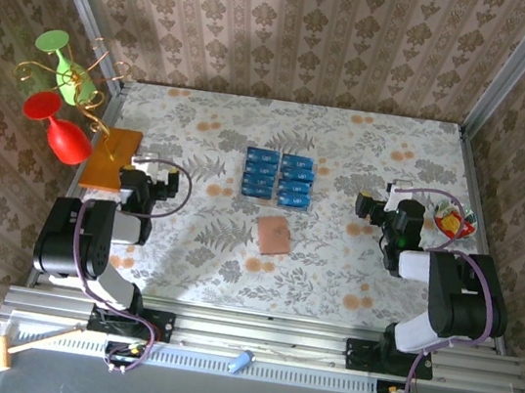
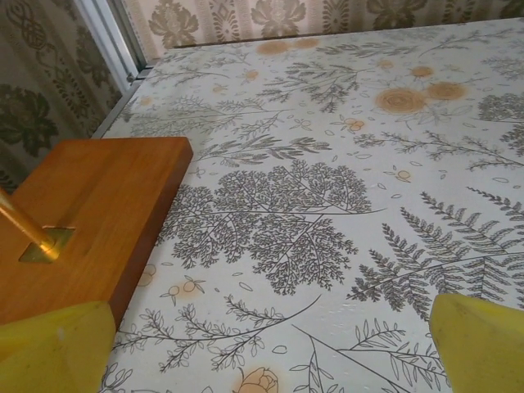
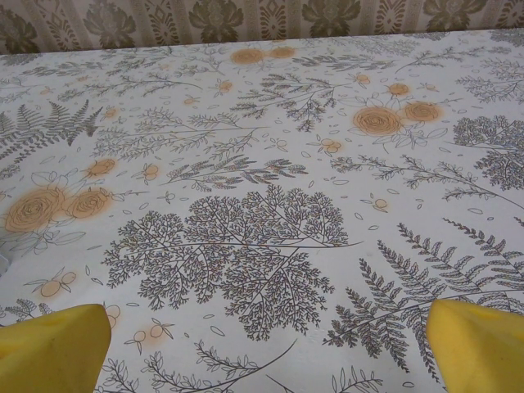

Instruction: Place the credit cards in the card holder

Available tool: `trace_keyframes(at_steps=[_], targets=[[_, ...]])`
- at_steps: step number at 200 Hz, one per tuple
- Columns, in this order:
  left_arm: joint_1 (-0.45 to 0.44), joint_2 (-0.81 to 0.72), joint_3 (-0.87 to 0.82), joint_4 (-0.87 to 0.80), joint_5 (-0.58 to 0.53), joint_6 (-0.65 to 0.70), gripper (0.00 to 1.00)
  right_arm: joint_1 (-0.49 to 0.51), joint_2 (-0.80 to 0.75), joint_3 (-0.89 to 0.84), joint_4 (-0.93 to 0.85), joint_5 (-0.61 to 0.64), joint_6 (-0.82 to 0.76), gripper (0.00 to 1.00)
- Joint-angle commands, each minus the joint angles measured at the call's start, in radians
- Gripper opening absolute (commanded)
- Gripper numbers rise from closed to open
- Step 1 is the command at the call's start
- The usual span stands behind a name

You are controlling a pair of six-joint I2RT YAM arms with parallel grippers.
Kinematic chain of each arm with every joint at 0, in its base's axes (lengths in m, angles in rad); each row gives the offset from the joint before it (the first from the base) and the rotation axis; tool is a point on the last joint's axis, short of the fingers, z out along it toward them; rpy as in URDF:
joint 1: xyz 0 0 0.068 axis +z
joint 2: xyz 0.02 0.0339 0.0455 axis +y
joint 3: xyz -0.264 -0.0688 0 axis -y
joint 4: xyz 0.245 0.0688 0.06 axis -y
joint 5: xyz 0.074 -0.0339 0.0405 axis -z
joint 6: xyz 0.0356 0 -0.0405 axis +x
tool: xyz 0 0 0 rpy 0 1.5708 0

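The left gripper (image 2: 262, 360) is hovering with its yellow fingers (image 2: 53, 348) spread wide and nothing between them, just beside the orange-brown wooden board (image 2: 90, 221). The right gripper (image 3: 262, 352) is hanging equally released and empty over the flowered table (image 3: 246, 164) on the right side. Between the arms and a little nearer the bases, the card holder (image 1: 274, 235) is lying flat, and just beyond it the blue credit cards (image 1: 278, 176) are sitting in two neat columns, well apart from both grippers.
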Motion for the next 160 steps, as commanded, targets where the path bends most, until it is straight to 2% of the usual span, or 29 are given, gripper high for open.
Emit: trace_keyframes(at_steps=[1, 79, 112, 160], targets=[[-0.013, 0.001, 0.014, 0.006, -0.072, -0.025, 1.00, -0.003, -0.001, 0.002, 0.012, -0.013, -0.018, 1.00], [-0.021, 0.001, 0.022, -0.009, -0.077, -0.015, 1.00, -0.004, 0.001, 0.006, 0.004, -0.005, -0.013, 1.00], [-0.028, -0.009, 0.042, -0.050, -0.021, 0.015, 1.00, -0.004, -0.005, 0.007, 0.003, 0.006, -0.010, 1.00], [-0.027, -0.137, 0.143, -0.335, 0.002, 0.021, 1.00, 0.000, -0.198, 0.123, -0.345, 0.054, 0.010, 1.00]])
